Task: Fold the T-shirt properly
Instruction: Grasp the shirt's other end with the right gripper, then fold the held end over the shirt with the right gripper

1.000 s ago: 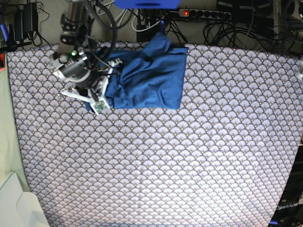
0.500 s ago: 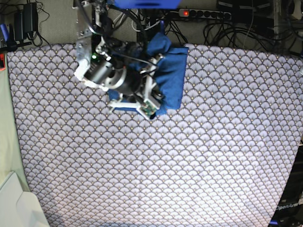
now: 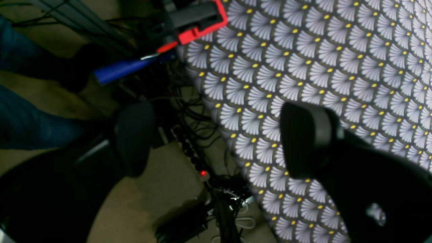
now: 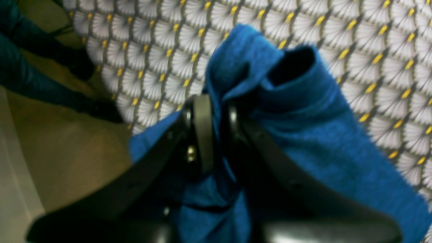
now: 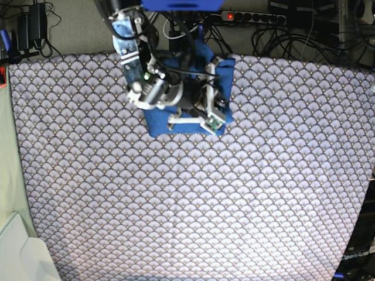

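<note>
The blue T-shirt lies bunched in a narrow folded pile at the back middle of the patterned table. My right gripper hovers over its right part, and the arm hides much of the cloth. In the right wrist view the right gripper is shut on a raised fold of the blue T-shirt, which drapes around both fingers. My left gripper is open and empty, held over the table's edge with floor and cables below. The left arm does not show in the base view.
A power strip and cables lie behind the table's back edge. A red clamp sits on the table's edge near the left gripper. A pale bin stands at the front left corner.
My right arm has swept from the shirt's left edge to the right, carrying the held cloth over the rest. The shirt's outline is now much narrower.
</note>
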{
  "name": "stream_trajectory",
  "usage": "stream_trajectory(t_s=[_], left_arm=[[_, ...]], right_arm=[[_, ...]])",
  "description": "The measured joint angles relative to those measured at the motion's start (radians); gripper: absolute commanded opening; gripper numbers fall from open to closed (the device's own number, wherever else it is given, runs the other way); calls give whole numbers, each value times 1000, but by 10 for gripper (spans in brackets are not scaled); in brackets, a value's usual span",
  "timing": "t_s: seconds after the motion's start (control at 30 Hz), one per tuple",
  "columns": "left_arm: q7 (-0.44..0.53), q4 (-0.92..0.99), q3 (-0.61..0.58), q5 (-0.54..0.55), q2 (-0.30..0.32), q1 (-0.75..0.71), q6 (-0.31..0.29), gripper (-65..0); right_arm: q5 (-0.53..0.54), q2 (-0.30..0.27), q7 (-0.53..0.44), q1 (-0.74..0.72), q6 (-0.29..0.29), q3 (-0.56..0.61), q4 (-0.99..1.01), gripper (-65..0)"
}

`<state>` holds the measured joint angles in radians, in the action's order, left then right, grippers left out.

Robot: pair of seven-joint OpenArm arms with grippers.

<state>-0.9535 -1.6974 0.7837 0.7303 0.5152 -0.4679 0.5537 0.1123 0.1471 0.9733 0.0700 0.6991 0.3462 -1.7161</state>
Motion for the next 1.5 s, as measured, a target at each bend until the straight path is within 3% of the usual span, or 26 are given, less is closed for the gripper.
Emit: stream_trajectory(t_s=[0.53, 0.73, 0.9, 1.0, 1.2, 1.33, 1.4, 1.5], left_arm=[[0, 2, -6, 0, 0, 6, 0, -82], [0, 42, -6, 0, -1, 8, -1, -82], [0, 42, -6, 0, 0, 8, 0, -82], [0, 42, -6, 0, 0, 5, -1, -82], [0, 42, -6, 0, -1, 1, 0, -82], [0, 42, -6, 0, -1, 3, 0, -82], [0, 42, -6, 0, -1, 3, 0, -82], [0, 42, -6, 1, 0, 8, 0, -82]], right_arm=[[0, 0, -5, -72, 0, 2, 110, -637], [-2, -5, -2, -75, -1, 97, 111, -510], [8, 0, -10, -83, 0, 167, 111, -360], [4, -2, -47, -94, -1, 171, 111, -320], [-2, -3, -42, -94, -1, 171, 96, -319], [0, 1, -45, -89, -1, 97, 19, -331], [-5, 0, -39, -86, -1, 39, -25, -381], [1, -1, -45, -75, -1, -31, -74, -516]])
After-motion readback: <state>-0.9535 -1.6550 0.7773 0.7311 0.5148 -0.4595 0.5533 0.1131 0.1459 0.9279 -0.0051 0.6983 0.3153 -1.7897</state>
